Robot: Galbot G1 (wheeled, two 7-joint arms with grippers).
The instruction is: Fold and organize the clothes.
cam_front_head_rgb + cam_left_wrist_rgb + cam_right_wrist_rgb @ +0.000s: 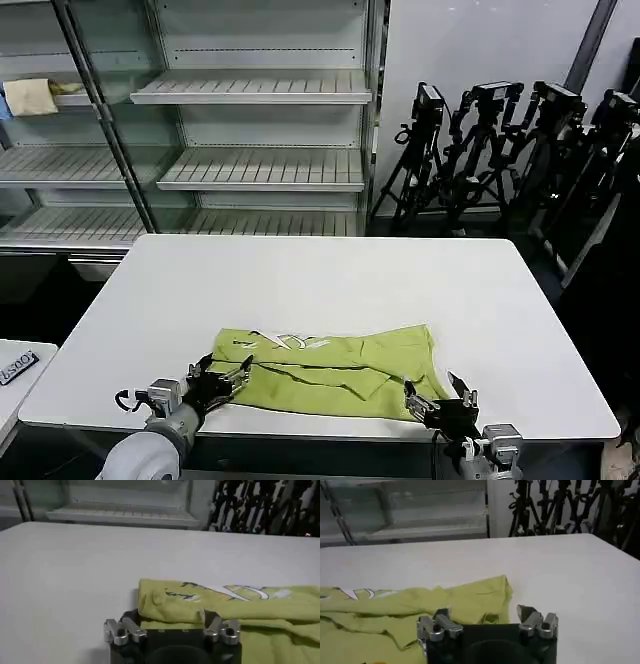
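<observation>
The clothes are one lime yellow-green T-shirt [340, 370], lying partly folded and rumpled near the front edge of the white table [320, 270]. Its white-and-dark graphic [285, 342] faces up on the far side. My left gripper [218, 383] is low at the shirt's near left corner. In the left wrist view the left gripper [167, 619] is open, with the shirt's [240, 605] folded edge between its fingers. My right gripper [440, 405] is at the near right corner. There the right gripper [482, 614] is open too, straddling the shirt's [420, 610] hem.
Empty metal shelves [260, 90] stand behind the table, with a pale cream cloth [30, 97] on one at far left. Black tripods [520, 140] crowd the back right. A low side surface with a label [15, 368] sits at the left. Bare tabletop lies beyond the shirt.
</observation>
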